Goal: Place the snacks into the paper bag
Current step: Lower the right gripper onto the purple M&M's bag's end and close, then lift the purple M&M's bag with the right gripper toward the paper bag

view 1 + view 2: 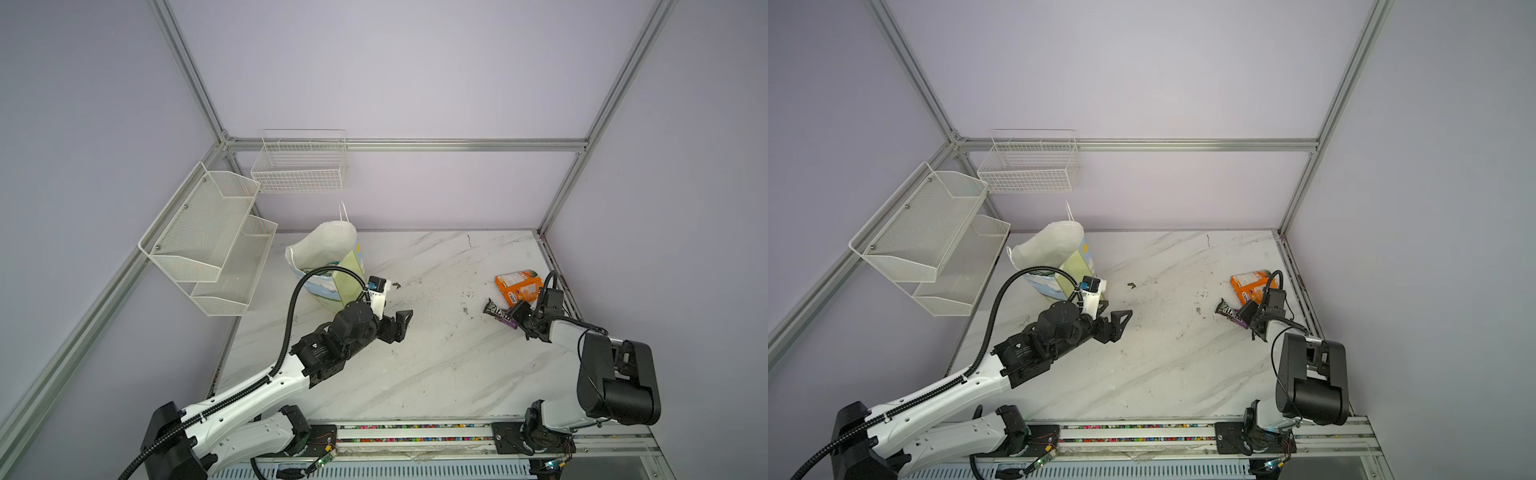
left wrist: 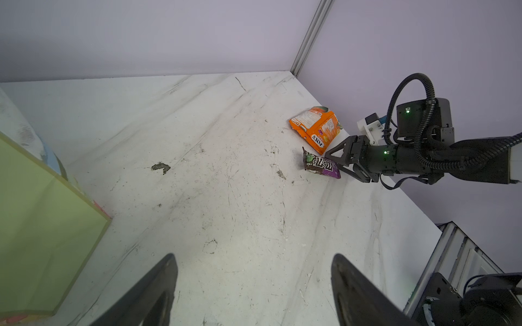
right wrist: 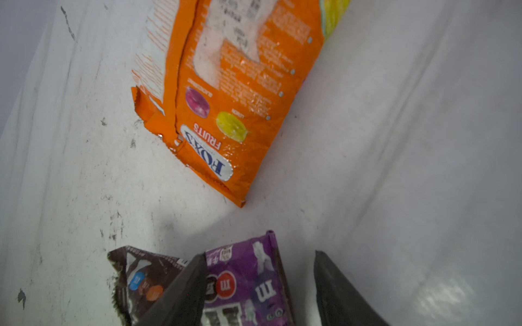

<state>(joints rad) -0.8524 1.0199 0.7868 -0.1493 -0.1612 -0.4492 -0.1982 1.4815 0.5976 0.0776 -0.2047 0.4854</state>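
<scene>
1. Right gripper point(image 3: 260, 254): the fingers are partly apart and straddle one end of the purple wrapper point(image 3: 243, 282). One finger overlaps the wrapper's face. The other stands just clear of its edge, with bare table point(image 3: 395, 169) showing in the gap.
2. Purple wrapper: it lies on the table, with its dark crimped end projecting outside the right fingers.
3. Orange packet point(image 3: 240, 93): it lies on the table just beyond the right fingertips, near the wrapper but apart from it.
4. Left gripper point(image 2: 253, 255): the fingers are wide apart with nothing between them, and only bare table lies ahead of the tips.
5. Bag point(image 1: 328, 249): it stands upright with its white lining showing. Its pale green side is just beside the left fingers, outside their gap. It is well apart from the right fingers and both snacks.
</scene>
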